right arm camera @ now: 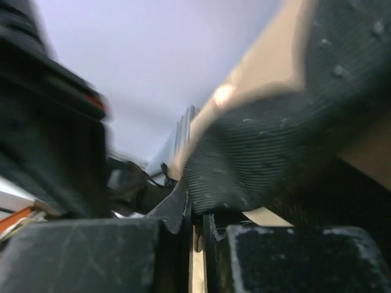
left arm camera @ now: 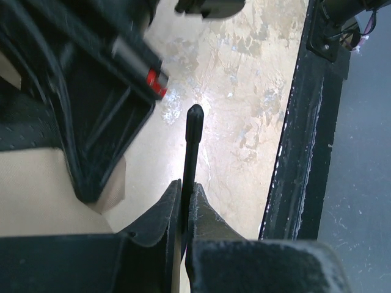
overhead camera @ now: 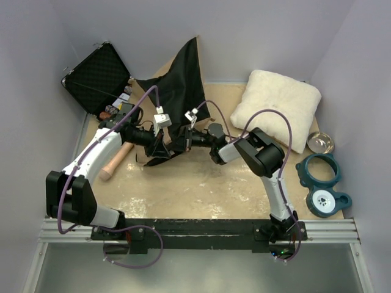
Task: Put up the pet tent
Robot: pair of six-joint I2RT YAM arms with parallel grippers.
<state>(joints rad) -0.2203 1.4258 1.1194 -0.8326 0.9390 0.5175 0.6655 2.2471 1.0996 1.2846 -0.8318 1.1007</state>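
Observation:
The pet tent (overhead camera: 180, 79) stands half raised at the back middle of the table, its black underside facing me and a tan edge showing behind. My left gripper (overhead camera: 160, 148) is at its lower front corner, shut on a thin black pole (left arm camera: 193, 140) whose rounded tip sticks out past the fingers (left arm camera: 165, 213). My right gripper (overhead camera: 181, 144) faces it from the right, close by. In the right wrist view the jaws stand nearly together on a fold of the tent's black ribbed fabric (right arm camera: 269, 152). Tan tent fabric (left arm camera: 36, 189) lies to the left of the left gripper (left arm camera: 186, 194).
An open black foam-lined case (overhead camera: 98, 76) sits at the back left, with a pale wooden handle (overhead camera: 116, 162) in front of it. A white fluffy cushion (overhead camera: 278, 110) lies back right. A metal bowl (overhead camera: 319, 142) and a teal toy (overhead camera: 322, 183) are at the right edge.

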